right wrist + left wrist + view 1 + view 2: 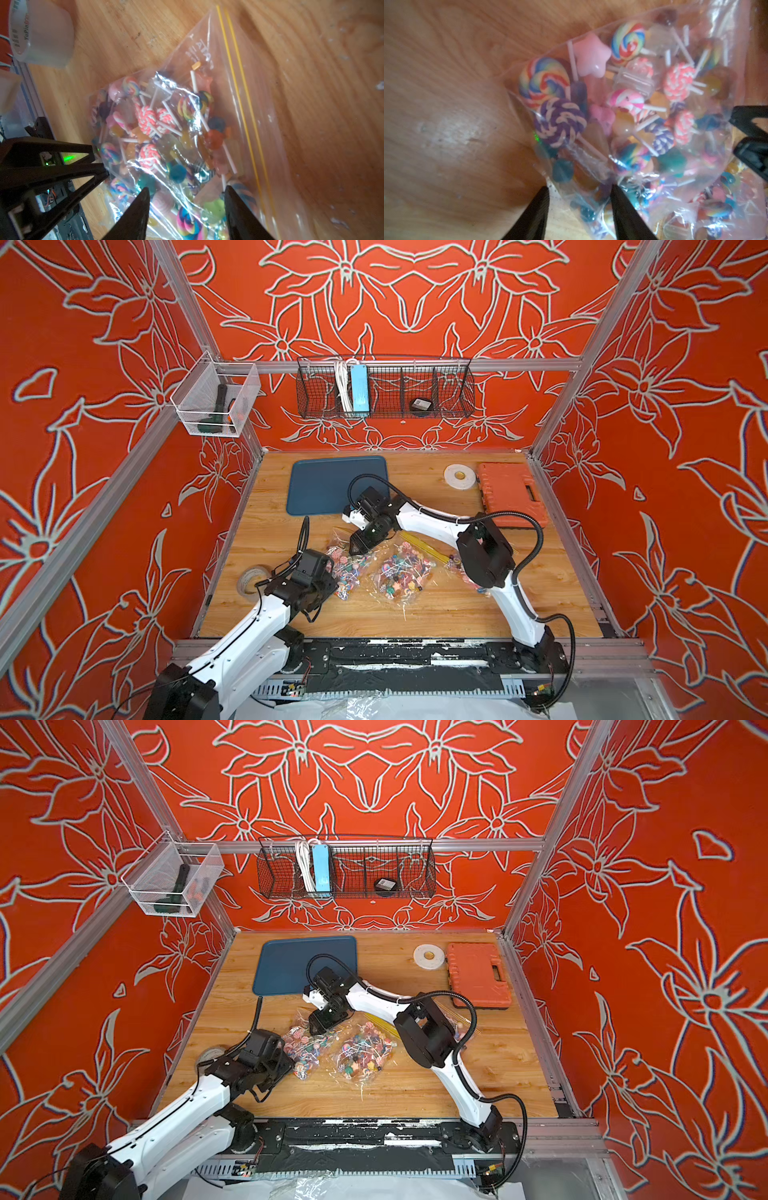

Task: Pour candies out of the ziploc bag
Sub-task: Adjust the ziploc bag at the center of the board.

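Top views hide left claw [579, 187] beneath wrist camera [312, 566].

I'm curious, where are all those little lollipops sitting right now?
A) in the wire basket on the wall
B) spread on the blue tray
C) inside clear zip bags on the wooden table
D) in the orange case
C: the lollipops show through a clear zip bag with a yellow seal strip, lying on the wooden table.

White arms [432, 524] carry black joints [484, 549] and ribbed black cables [542, 541].
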